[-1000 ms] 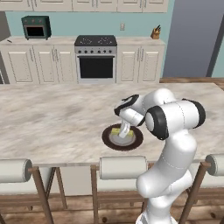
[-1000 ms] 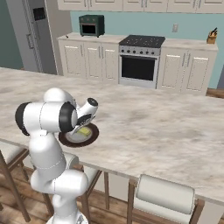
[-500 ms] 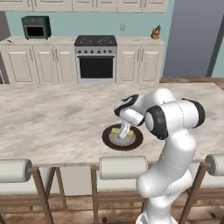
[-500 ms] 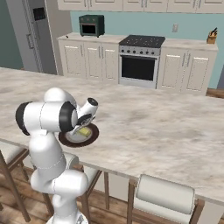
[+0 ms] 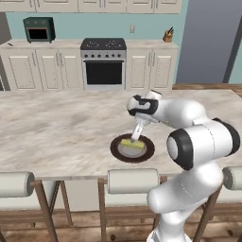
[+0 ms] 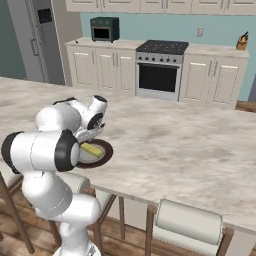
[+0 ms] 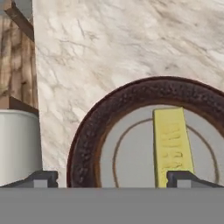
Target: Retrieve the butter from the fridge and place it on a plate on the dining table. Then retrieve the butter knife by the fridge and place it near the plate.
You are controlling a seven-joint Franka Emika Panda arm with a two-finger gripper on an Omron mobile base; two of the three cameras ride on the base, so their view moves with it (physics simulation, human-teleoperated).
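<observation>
One butter stick (image 5: 132, 143) lying flat on plate (image 5: 116, 150), plate on dining table (image 5: 56, 132). Gripper (image 5: 135, 137) just above butter, fingers spread wide, gripping nothing.

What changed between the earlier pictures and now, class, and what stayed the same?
The tool has opened and let go of the butter, which now lies free on the plate. The arm changed its pose; the tool still hangs just above the plate. Plate, dining table and camera views stayed put.
</observation>
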